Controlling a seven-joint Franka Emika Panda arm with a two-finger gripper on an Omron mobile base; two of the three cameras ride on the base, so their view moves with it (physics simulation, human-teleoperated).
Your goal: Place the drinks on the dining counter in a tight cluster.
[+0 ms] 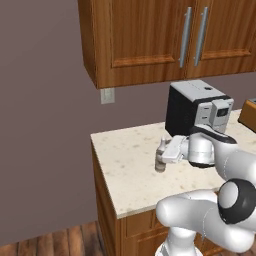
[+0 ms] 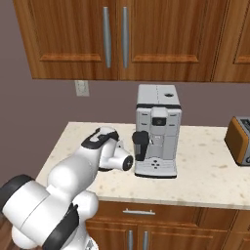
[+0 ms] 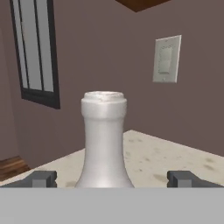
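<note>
A slim, narrow-necked bottle [image 1: 160, 157] stands upright on the speckled counter [image 1: 125, 172] under the wall cabinets. In the hand view the bottle [image 3: 104, 140] looks pale grey and fills the middle. My gripper [image 1: 166, 155] reaches it level from the right and is open. One finger [image 3: 43, 179] sits left of the bottle's upper body and the other finger [image 3: 184, 179] right of it, each with a gap to the glass. The gripper [image 3: 113, 179] straddles the bottle without touching it. The juice bottle, the water bottle and the dining counter are out of view.
A coffee machine [image 1: 192, 107] stands just behind my hand, with a toaster [image 2: 239, 139] farther right. Wooden wall cabinets [image 1: 165, 35] hang overhead. The counter's left edge [image 1: 95, 150] drops to the wooden floor. A wall switch [image 3: 166, 59] sits behind the bottle.
</note>
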